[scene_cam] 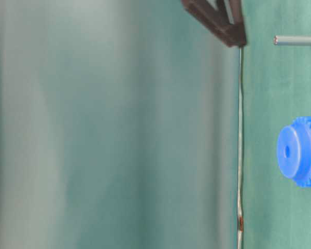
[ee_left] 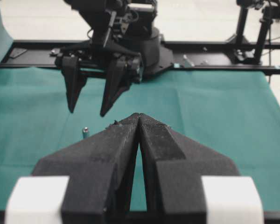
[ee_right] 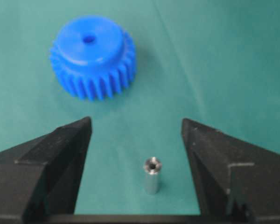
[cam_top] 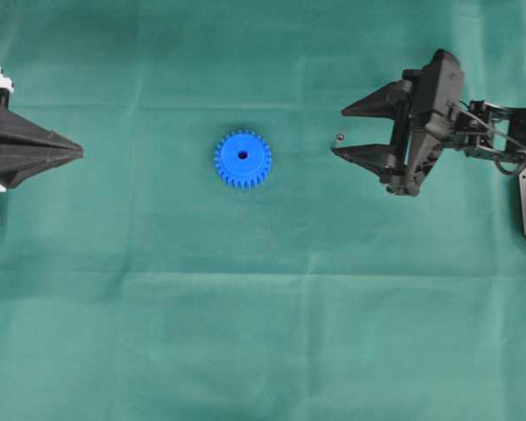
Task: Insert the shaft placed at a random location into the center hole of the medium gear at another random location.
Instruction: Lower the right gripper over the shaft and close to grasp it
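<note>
Overhead view of the bench, covered edge to edge by a matte green cloth (cam_top: 263, 333) with faint straight fold creases. The medium gear (cam_top: 243, 159), bright blue moulded plastic with a toothed rim and a raised flat hub, lies flat near the middle of the bench, slightly toward the far edge in the overhead view; its center hole (cam_top: 243, 155) is a small dark circle facing up. Bare cloth surrounds the gear on every side, with the widest open stretch between it and the near edge of the overhead picture. The shaft (cam_top: 339, 137), a short silvery metal cylinder with a recessed end, stands upright on the cloth between the gear and the right edge, apart from the gear. The right gripper (cam_top: 340, 132) hangs over the shaft with its 2 black, wedge-shaped fingers (ee_right: 60, 154) spread wide, 1 on each side of the pin and neither touching it; the right wrist view shows clear cloth on both flanks of the pin. The left gripper (cam_top: 81, 153) sits at the left edge of the bench, well apart from the gear, its 2 tapered black fingers (ee_left: 107, 158) pressed together to a point with nothing between them; their surfaces look rough and slightly chipped along the seam.
</note>
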`<state>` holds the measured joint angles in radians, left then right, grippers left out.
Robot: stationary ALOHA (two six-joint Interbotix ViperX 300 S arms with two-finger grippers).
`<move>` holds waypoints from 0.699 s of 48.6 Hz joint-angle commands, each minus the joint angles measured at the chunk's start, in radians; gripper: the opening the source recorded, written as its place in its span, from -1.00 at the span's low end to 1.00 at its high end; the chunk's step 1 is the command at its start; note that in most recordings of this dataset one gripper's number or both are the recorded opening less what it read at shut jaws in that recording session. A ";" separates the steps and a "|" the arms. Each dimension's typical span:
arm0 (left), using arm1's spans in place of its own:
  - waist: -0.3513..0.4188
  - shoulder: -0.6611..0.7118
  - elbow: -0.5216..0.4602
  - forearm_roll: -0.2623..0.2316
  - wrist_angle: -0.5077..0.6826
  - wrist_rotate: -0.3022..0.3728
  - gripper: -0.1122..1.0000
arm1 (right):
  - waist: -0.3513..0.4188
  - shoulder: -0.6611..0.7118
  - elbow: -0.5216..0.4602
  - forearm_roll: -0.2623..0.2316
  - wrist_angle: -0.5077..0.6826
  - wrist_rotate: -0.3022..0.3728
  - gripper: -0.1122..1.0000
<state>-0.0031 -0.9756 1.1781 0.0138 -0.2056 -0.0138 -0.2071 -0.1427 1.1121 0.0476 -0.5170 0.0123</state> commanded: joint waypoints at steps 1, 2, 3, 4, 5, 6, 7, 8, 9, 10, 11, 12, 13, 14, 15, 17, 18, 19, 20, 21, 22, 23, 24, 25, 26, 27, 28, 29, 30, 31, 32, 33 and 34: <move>0.002 0.005 -0.025 0.002 -0.002 -0.002 -0.75 | -0.009 0.038 -0.011 0.012 -0.048 -0.015 0.60; 0.002 0.005 -0.025 0.002 -0.002 -0.002 -0.75 | -0.009 0.051 -0.009 0.014 -0.054 -0.015 0.60; 0.002 0.005 -0.025 0.002 0.000 -0.002 -0.75 | -0.009 0.060 -0.011 0.014 -0.060 -0.015 0.60; 0.002 0.005 -0.025 0.002 0.000 -0.002 -0.75 | -0.009 0.069 -0.011 0.014 -0.064 -0.015 0.60; 0.002 0.005 -0.025 0.002 0.000 -0.002 -0.75 | -0.009 0.086 -0.011 0.017 -0.074 -0.015 0.60; 0.002 0.005 -0.025 0.002 0.000 -0.002 -0.75 | -0.009 0.095 -0.011 0.017 -0.078 -0.015 0.59; 0.002 0.005 -0.025 0.002 0.000 -0.002 -0.75 | -0.009 0.104 -0.011 0.020 -0.083 -0.015 0.59; 0.002 0.005 -0.025 0.002 0.000 -0.002 -0.75 | -0.009 0.114 -0.009 0.021 -0.086 -0.015 0.59; 0.002 0.005 -0.026 0.002 0.000 -0.002 -0.75 | -0.009 0.121 -0.009 0.023 -0.089 -0.015 0.59; 0.002 0.005 -0.025 0.002 0.000 -0.002 -0.75 | -0.009 0.126 -0.009 0.025 -0.094 -0.015 0.59; 0.002 0.005 -0.025 0.002 0.002 -0.002 -0.75 | -0.009 0.133 -0.009 0.025 -0.098 -0.015 0.59; 0.002 0.005 -0.025 0.002 0.002 -0.002 -0.75 | -0.009 0.140 -0.009 0.026 -0.101 -0.015 0.59; 0.002 0.005 -0.025 0.002 0.002 -0.002 -0.75 | -0.009 0.144 -0.009 0.026 -0.104 -0.017 0.59; 0.002 0.005 -0.025 0.002 0.002 -0.002 -0.75 | -0.009 0.149 -0.009 0.026 -0.106 -0.015 0.59; 0.002 0.005 -0.025 0.002 0.002 -0.002 -0.75 | -0.009 0.152 -0.009 0.026 -0.109 -0.015 0.59; 0.002 0.005 -0.025 0.002 0.003 -0.002 -0.75 | -0.009 0.156 -0.009 0.026 -0.112 -0.015 0.58; 0.002 0.005 -0.025 0.002 0.003 -0.002 -0.75 | -0.009 0.160 -0.009 0.026 -0.114 -0.015 0.58; 0.002 0.005 -0.025 0.002 0.005 -0.002 -0.75 | -0.009 0.158 -0.009 0.026 -0.115 -0.015 0.58; 0.002 0.005 -0.025 0.002 0.006 -0.002 -0.75 | -0.009 0.158 -0.009 0.026 -0.117 -0.015 0.58; 0.002 0.005 -0.026 0.002 0.008 -0.002 -0.75 | -0.009 0.158 -0.009 0.028 -0.117 -0.015 0.58; 0.002 0.005 -0.025 0.002 0.008 -0.002 -0.75 | -0.009 0.158 -0.009 0.026 -0.118 -0.015 0.58; 0.002 0.005 -0.025 0.002 0.011 -0.002 -0.75 | -0.009 0.158 -0.009 0.026 -0.118 -0.015 0.58; 0.002 0.005 -0.025 0.002 0.012 -0.002 -0.75 | -0.009 0.158 -0.009 0.026 -0.120 -0.015 0.58; 0.002 0.005 -0.025 0.002 0.012 -0.002 -0.75 | -0.009 0.158 -0.009 0.026 -0.121 -0.015 0.57; 0.002 0.005 -0.025 0.002 0.014 -0.002 -0.75 | -0.009 0.158 -0.008 0.026 -0.123 -0.015 0.56; 0.002 0.005 -0.025 0.002 0.015 -0.002 -0.75 | -0.009 0.158 -0.008 0.026 -0.124 -0.015 0.55; 0.002 0.005 -0.025 0.002 0.015 -0.002 -0.75 | -0.009 0.158 -0.008 0.026 -0.126 -0.015 0.53; 0.002 0.005 -0.025 0.002 0.015 -0.003 -0.75 | -0.009 0.158 -0.008 0.026 -0.126 -0.017 0.50; 0.002 0.005 -0.025 0.002 0.015 -0.002 -0.75 | -0.009 0.158 -0.008 0.026 -0.130 -0.015 0.47; 0.002 0.005 -0.025 0.002 0.015 -0.003 -0.75 | -0.009 0.158 -0.008 0.026 -0.132 -0.017 0.42; 0.002 0.005 -0.025 0.002 0.015 -0.003 -0.75 | -0.009 0.158 -0.006 0.026 -0.135 -0.015 0.34; 0.002 0.005 -0.025 0.002 0.015 -0.003 -0.75 | -0.009 0.158 -0.006 0.025 -0.138 -0.017 0.25; 0.002 0.005 -0.025 0.002 0.015 -0.002 -0.75 | -0.009 0.158 -0.006 0.025 -0.141 -0.017 0.14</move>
<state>-0.0031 -0.9756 1.1781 0.0138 -0.1856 -0.0138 -0.2132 0.0245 1.1121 0.0721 -0.6351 0.0123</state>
